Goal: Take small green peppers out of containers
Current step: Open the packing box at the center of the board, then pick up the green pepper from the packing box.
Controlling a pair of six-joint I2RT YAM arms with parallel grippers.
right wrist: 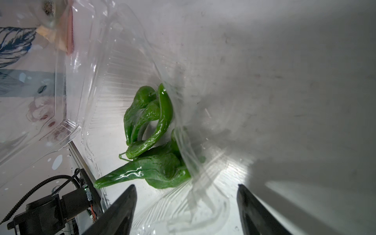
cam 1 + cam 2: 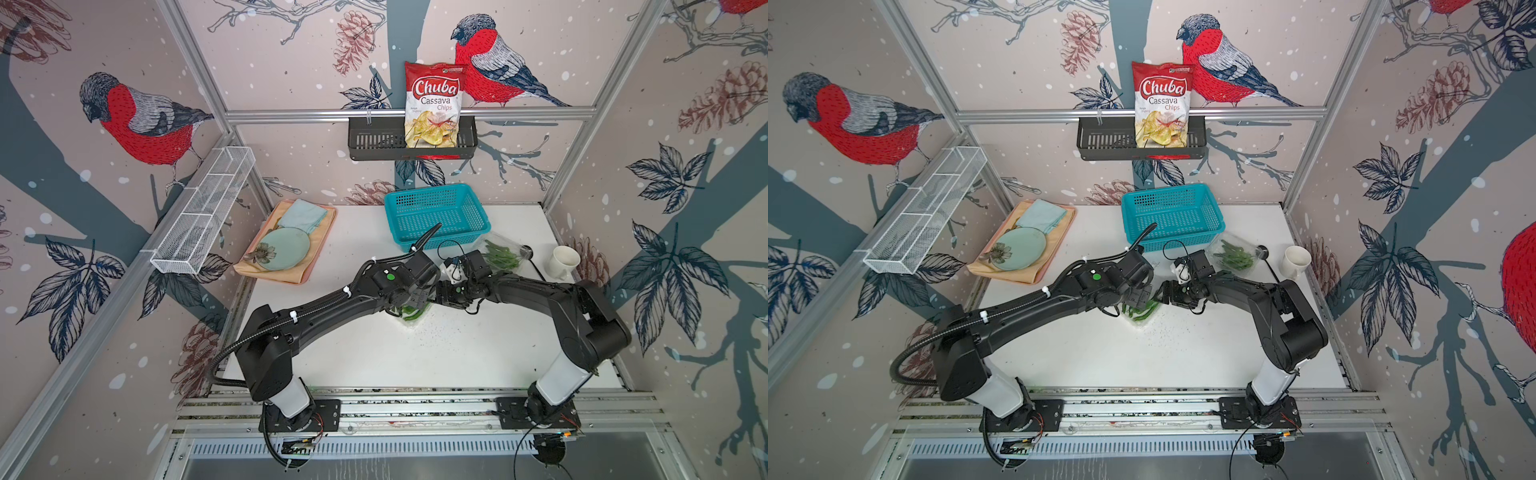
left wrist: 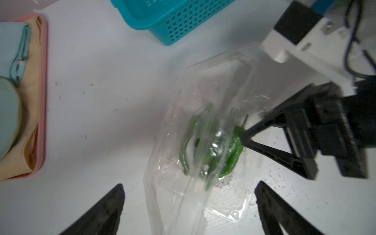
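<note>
A: Hunting for the peppers (image 1: 154,130). Spotted anywhere?

B: Found a heap in the near box (image 2: 415,321), mid-table (image 2: 415,361), right under both wrists. Lying on its floor, tangled, glossy, a few curved. Found more in the far box (image 2: 513,249), well apart from the first, just beside the basket (image 2: 436,216) and near the mug (image 2: 563,262).

A: Near box lidded or not?

B: Looks open, going by the wrist views, with the lid (image 3: 223,85) raised over the heap. Blurred, though, so hard to trace its edges.

A: And the left gripper (image 3: 189,184)?

B: Spread wide, clamped on nothing. Hovering well up, with one end of the near box ahead of it, between the two fingers.

A: The right gripper (image 1: 186,185)?

B: Parted too, with nothing pinched in its own wrist view. Set at the near box from the side opposite the left gripper, with clear plastic across the gap and the heap just ahead. Seen from the left wrist with a fingertip (image 3: 256,130) at the edge of one pepper. Touching or just short, cannot tell.

A: Anything else on the table?

B: A tray (image 2: 291,276) at the left rear, carrying a plate (image 2: 284,249) and a folded cloth (image 2: 303,214).
</note>
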